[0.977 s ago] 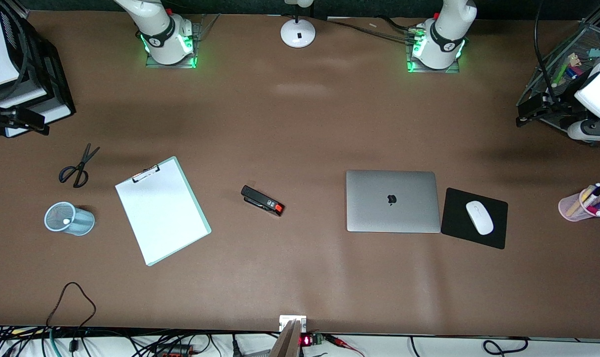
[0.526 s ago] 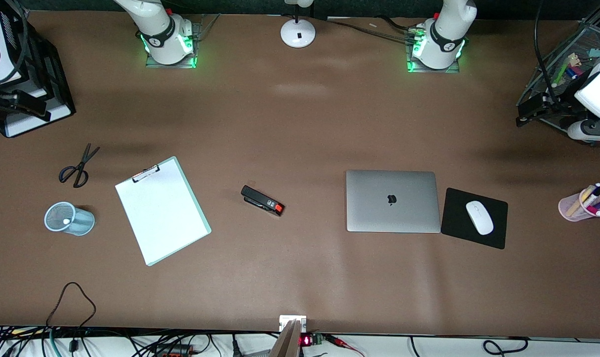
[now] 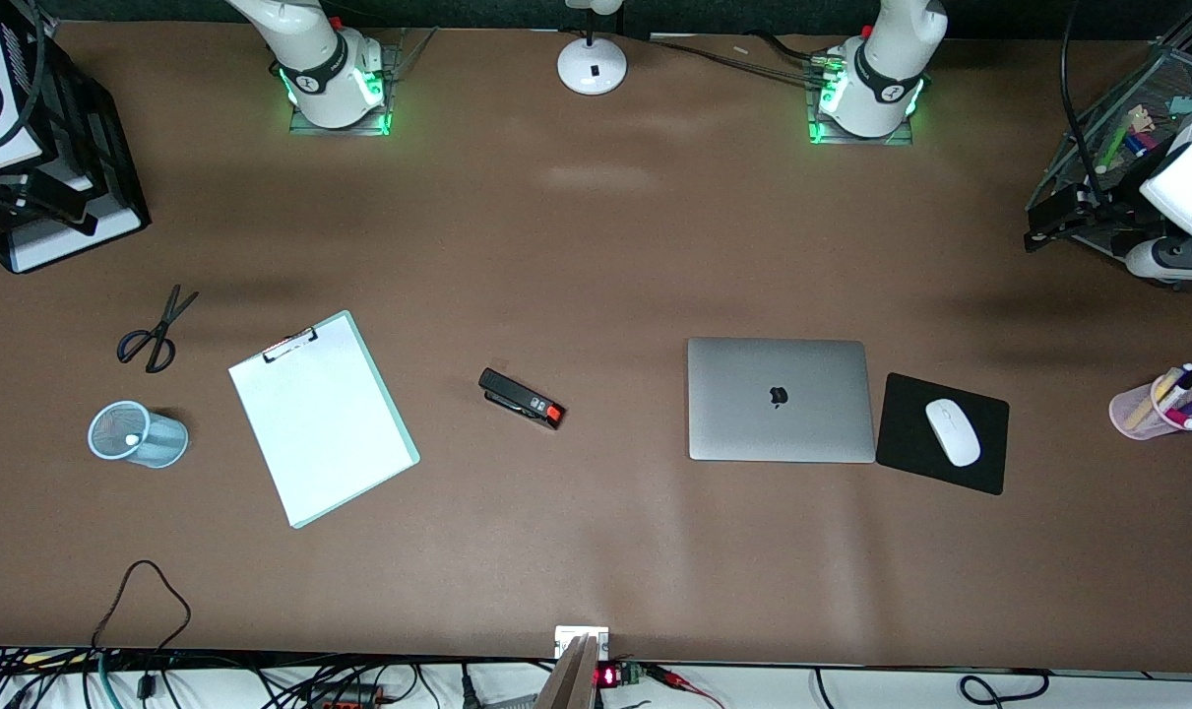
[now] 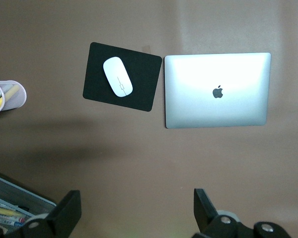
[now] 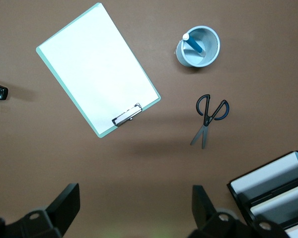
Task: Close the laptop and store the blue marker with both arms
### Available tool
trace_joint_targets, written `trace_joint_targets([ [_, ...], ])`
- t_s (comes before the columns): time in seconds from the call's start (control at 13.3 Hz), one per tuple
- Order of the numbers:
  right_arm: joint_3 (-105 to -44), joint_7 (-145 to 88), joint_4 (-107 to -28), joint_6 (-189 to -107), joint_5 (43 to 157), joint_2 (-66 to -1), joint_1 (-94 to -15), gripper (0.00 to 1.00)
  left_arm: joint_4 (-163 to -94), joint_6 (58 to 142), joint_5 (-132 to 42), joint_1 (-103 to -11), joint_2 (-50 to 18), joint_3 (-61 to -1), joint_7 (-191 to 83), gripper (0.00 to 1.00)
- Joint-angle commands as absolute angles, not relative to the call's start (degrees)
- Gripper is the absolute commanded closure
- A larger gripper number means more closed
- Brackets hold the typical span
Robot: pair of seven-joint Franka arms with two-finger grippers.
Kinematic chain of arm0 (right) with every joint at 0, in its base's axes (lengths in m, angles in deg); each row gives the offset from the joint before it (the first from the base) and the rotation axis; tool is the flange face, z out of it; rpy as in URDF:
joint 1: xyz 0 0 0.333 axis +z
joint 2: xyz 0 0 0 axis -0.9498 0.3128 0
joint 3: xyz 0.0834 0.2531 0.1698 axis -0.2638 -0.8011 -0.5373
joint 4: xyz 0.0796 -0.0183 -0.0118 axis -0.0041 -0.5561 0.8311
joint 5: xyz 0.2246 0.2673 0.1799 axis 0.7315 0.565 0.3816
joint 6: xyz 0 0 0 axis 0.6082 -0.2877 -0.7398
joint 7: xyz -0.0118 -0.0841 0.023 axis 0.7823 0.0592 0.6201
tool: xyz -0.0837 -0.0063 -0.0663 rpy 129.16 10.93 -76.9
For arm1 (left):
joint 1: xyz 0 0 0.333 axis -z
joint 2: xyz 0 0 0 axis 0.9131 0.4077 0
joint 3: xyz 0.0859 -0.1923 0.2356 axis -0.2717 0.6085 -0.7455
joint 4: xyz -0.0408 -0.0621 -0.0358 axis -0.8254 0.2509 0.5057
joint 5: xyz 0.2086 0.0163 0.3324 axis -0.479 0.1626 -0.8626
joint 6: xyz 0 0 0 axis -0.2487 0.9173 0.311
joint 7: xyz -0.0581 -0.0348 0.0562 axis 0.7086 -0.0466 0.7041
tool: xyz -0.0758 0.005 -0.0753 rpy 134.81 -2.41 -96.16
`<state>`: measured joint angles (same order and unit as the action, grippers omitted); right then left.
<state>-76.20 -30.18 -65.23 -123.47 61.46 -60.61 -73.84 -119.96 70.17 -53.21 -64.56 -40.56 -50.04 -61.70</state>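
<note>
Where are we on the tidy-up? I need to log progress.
Both steps look done: the laptop lies shut beside the mouse pad, and the blue marker stands in the mesh cup. Left hand and right hand hang open and empty; nothing visibly remains.

You're at a robotics lab dressed as an office desk: two white arm bases glowing green (image 3: 337, 84) bolted to a brown tabletop (image 3: 596, 551), with a closed silver-grey laptop (image 3: 780, 399), white paper on a mint clipboard (image 3: 321, 416), black-handled scissors (image 3: 153, 330) and tangled cables along the table's edge (image 3: 212, 684).
</note>
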Motion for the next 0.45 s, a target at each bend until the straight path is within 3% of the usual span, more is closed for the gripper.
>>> trace_joint_targets([
  [0.0, -76.6, -30.51, -67.17, -123.5, 62.26, -63.13, -74.23, 0.0, -117.79, 69.2, -52.07, -64.88, -39.42, -50.23, -62.48, 0.0],
  [0.38, -76.78, -30.6, -66.81, -123.23, 62.17, -62.86, -74.06, 0.0, -117.79, 69.02, -52.25, -64.8, -39.25, -50.06, -62.56, 0.0],
])
